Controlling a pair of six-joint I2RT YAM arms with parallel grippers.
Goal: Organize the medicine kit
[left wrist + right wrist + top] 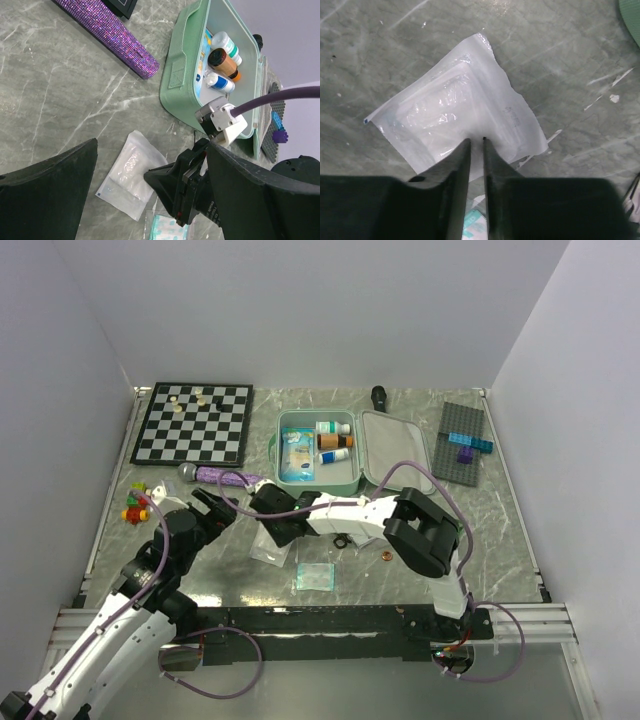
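The medicine kit (318,483) is a mint-green case lying open at the table's middle back, its lid (395,445) flat to the right. Three small bottles (334,441) and a blue sachet (297,462) lie inside; the left wrist view also shows the kit (175,75). A white sealed packet (268,553) (127,172) (465,115) lies flat on the table in front of the case. My right gripper (272,530) (476,140) is down on the packet's near edge, its jaws almost together but not pinching it. To its left, my left gripper (205,505) (152,150) stands wide open and holds nothing.
A teal-patterned sachet (315,577) (472,225) lies just in front of the white packet. A purple glitter microphone (220,476) (110,35) and a chessboard (193,423) are at back left, coloured toy blocks (138,502) at left. A grey brick plate (460,445) sits at back right.
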